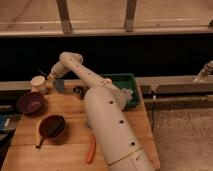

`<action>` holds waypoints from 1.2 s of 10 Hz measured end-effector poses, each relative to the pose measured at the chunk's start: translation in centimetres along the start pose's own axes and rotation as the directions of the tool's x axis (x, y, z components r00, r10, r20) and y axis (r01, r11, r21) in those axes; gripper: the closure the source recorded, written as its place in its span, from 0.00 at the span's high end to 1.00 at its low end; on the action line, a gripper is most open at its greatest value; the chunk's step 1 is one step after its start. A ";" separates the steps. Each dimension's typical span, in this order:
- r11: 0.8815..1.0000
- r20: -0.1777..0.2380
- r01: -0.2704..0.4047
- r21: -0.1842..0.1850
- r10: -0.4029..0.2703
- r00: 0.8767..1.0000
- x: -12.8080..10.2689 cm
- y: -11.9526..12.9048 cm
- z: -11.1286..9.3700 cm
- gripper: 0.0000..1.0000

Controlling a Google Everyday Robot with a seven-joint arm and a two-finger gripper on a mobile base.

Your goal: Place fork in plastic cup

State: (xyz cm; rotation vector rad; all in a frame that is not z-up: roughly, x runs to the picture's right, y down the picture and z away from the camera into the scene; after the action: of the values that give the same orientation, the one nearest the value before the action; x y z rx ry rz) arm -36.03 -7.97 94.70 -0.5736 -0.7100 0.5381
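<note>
Above the far-left corner of the table (70, 107), a thin dark fork (44, 74) pokes up beside the gripper (50, 78), between the cream cup (39, 83) and the blue-grey plastic cup (59, 85); whether the gripper clamps it, I cannot tell.

Cream-white arm (107, 115) dotted with small dark holes; its pale claw (50, 77) hangs over the back edge of the tan wooden bench (67, 156), just beside the cream cup (38, 83) and the blue-grey plastic cup (59, 85); green tray (131, 80); maroon bowl (31, 102); red-brown bowl (51, 126); 1 orange stick (90, 149).
</note>
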 end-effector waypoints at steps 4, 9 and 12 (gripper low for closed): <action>1.000 0.008 -0.003 0.028 0.002 1.000 0.5 -0.8 -0.5 0.00; 0.999 0.003 -0.019 0.037 0.019 1.000 1.6 -1.7 0.0 0.00; 0.999 -0.005 -0.016 0.034 0.016 1.000 1.7 -1.7 0.2 0.00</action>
State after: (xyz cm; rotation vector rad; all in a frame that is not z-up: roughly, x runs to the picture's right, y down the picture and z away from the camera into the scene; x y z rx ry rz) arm -34.69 -8.03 96.69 -0.5497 -0.6905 0.5621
